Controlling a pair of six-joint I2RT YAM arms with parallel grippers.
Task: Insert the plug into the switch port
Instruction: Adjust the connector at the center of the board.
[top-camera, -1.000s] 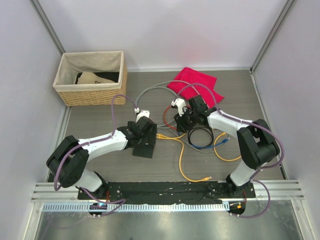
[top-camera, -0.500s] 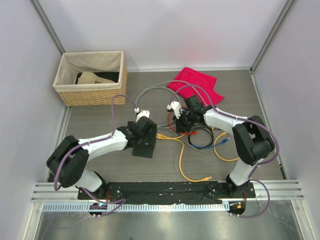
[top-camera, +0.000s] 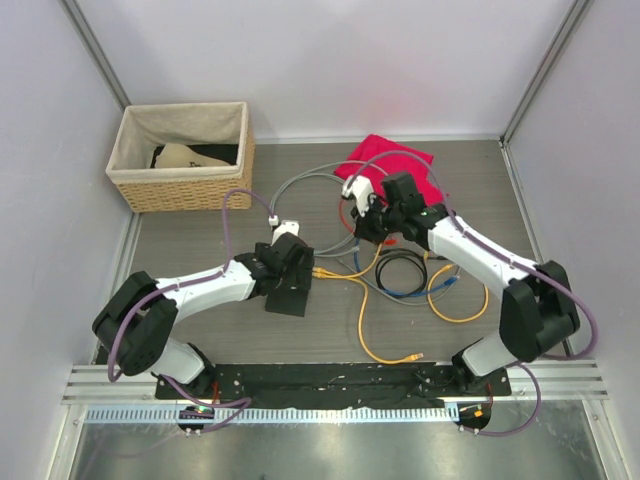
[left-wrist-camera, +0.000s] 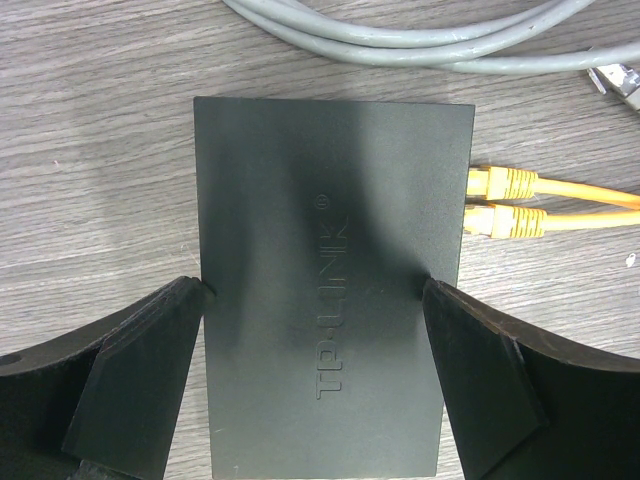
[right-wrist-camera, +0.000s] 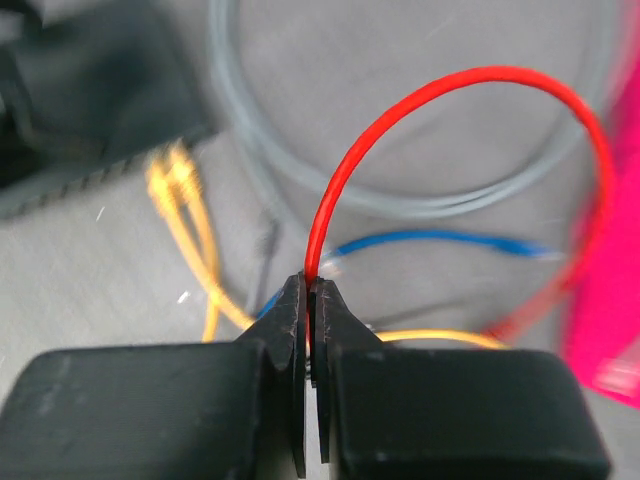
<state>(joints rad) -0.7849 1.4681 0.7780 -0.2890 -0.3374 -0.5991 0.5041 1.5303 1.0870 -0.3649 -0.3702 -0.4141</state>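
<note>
- My right end effector (right-wrist-camera: 310, 288) is pinching a red cable (right-wrist-camera: 455, 90), with its two fingers pressed together on it.
- The red cable is arching up out of the fingertips and curving back down beside the red cloth (top-camera: 395, 162).
- From above, this end effector is hanging over the tangle of cables near the middle of the worktop (top-camera: 200, 240), just in front of the cloth and well apart from the switch (left-wrist-camera: 330, 200).
- The switch is lying flat on the worktop, left of centre, directly under my left end effector (left-wrist-camera: 315, 292).
- My left end effector is standing with its fingers (left-wrist-camera: 140, 390) spread wide, one at each long edge of the switch. I cannot tell whether they are pressing on it.
- Two yellow plugs (left-wrist-camera: 505, 200) are sitting side by side in the switch's socket edge, which is facing the cable tangle.
- A grey cable (left-wrist-camera: 400, 40) is running across the worktop just beyond the switch's far end.
- A blue cable (right-wrist-camera: 430, 240) is lying blurred beneath the red loop.
- A wicker basket (top-camera: 180, 185) is standing at the far left corner.
</note>
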